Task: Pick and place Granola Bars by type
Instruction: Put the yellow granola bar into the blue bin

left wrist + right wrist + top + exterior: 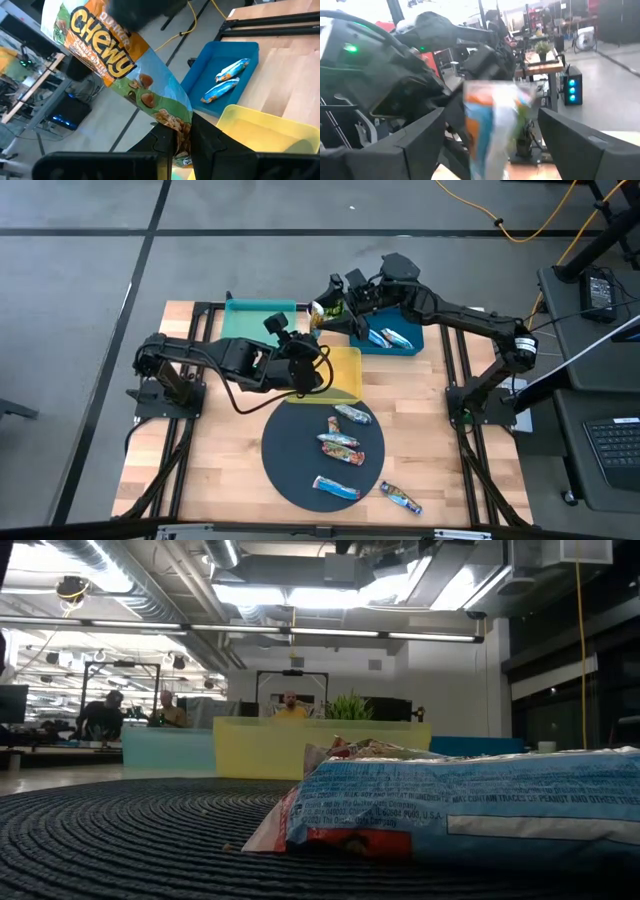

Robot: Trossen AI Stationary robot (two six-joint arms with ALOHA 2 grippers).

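Note:
One Granola Bar [125,70], with orange, green and blue print, hangs in the air above the far trays, and my left gripper [182,140] [308,320] is shut on it. My right gripper [495,145] [335,292] is open, its fingers standing wide on either side of the bar's [492,125] free end without touching it. Two bars [388,337] lie in the blue tray [412,345]. Several bars [340,442] lie flat on the dark round mat [290,450], and one [400,498] lies on the wood beside it. My left gripper pinches the bar's near end [175,125] between its two fingers. The bar sticks out beyond the fingertips toward my right gripper, lifted clear of the trays and table.
A green tray [250,320] and a yellow tray [345,365] sit beside the blue one at the table's far side. The low view shows a bar [450,810] close up on the mat [120,830], and people [100,715] at desks in the room behind.

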